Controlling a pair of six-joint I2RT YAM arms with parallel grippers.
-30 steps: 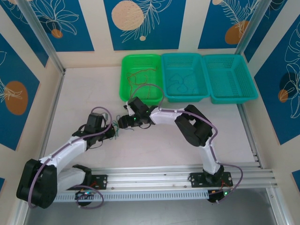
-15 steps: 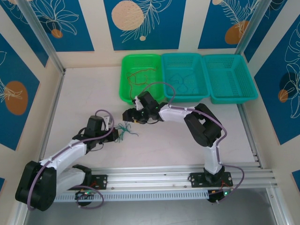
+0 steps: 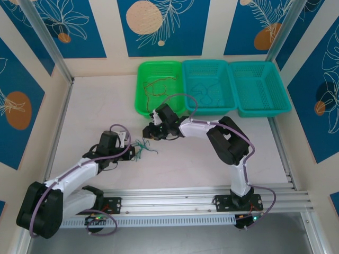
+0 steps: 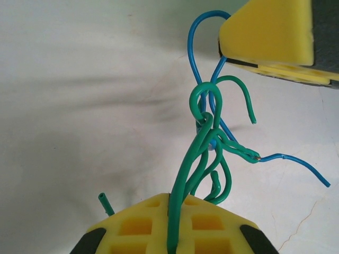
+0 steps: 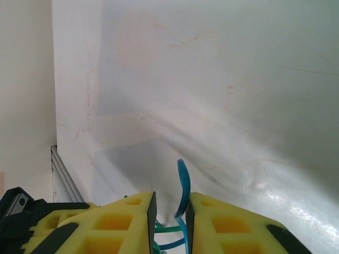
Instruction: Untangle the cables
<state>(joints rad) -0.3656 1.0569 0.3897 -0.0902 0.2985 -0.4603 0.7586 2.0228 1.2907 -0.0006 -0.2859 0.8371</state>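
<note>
Left gripper [image 4: 172, 222] clamps the green cable [image 4: 186, 169] near the knot [image 4: 206, 124]. Right gripper [image 5: 169, 222] stands barely apart around the blue cable [image 5: 184, 180], grip unclear. Pulling apart may cinch that knot tighter.

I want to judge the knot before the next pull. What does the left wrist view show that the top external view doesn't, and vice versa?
Left wrist: the green cable looped round the blue cable, its strands clamped in the left gripper, the blue one rising to the right gripper. Top external: the whole table and the green basket holding red-brown wires. Both: the tangle between the two grippers.
</note>
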